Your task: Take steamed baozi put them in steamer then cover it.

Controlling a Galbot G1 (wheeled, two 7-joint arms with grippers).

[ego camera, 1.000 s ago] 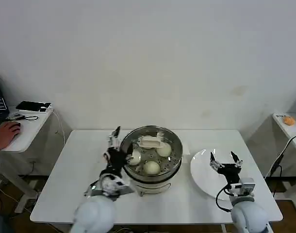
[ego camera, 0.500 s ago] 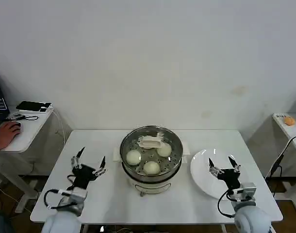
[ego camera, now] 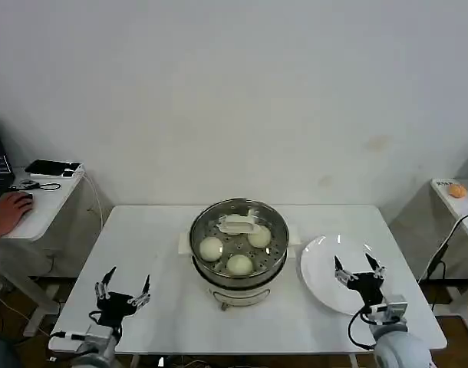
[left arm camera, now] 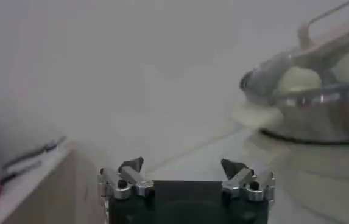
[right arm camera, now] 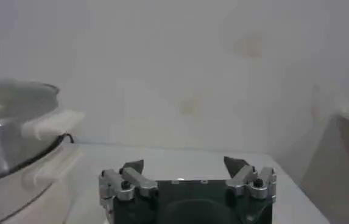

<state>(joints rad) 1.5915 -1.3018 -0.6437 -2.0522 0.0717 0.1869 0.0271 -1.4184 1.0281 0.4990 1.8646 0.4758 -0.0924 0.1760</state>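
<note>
Steel steamer [ego camera: 238, 264] stands at mid-table with the cover [ego camera: 238, 234] seated on it, and we count three baozi [ego camera: 211, 248] under the glass, grouped beneath the cream handle. Our left gripper [ego camera: 122, 292] hovers over the table's [ego camera: 153, 245] near left corner, fingers spread and empty, with the steamer well apart to its right; in the left wrist view [left arm camera: 185, 173] the steamer [left arm camera: 320, 109] and cover [left arm camera: 338, 36] sit ahead and to one side. Our right gripper [ego camera: 360, 271] hangs over the white plate [ego camera: 320, 268], fingers likewise spread and empty, the steamer near on its left; the right wrist view [right arm camera: 186, 171] shows the steamer [right arm camera: 10, 140] beside it.
</note>
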